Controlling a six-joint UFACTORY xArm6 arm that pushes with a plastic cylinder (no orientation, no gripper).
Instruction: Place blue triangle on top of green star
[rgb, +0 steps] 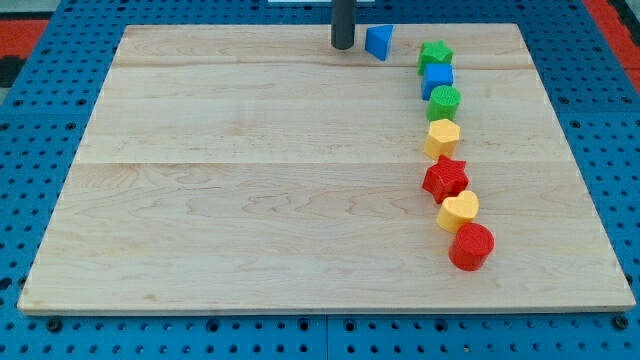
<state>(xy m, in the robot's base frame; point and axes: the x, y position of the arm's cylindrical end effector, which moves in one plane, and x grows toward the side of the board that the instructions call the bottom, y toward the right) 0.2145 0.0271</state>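
The blue triangle (378, 42) lies near the view's top edge of the wooden board (250, 180). The green star (435, 54) sits a little to its right and slightly lower, with a small gap between them. My tip (343, 46) stands just left of the blue triangle, close to it; I cannot tell if they touch.
Below the green star a column of blocks runs down the view's right: a blue cube (437, 78), a green cylinder (444, 102), a yellow hexagon (442, 137), a red star (445, 179), a yellow heart (458, 211) and a red cylinder (471, 246).
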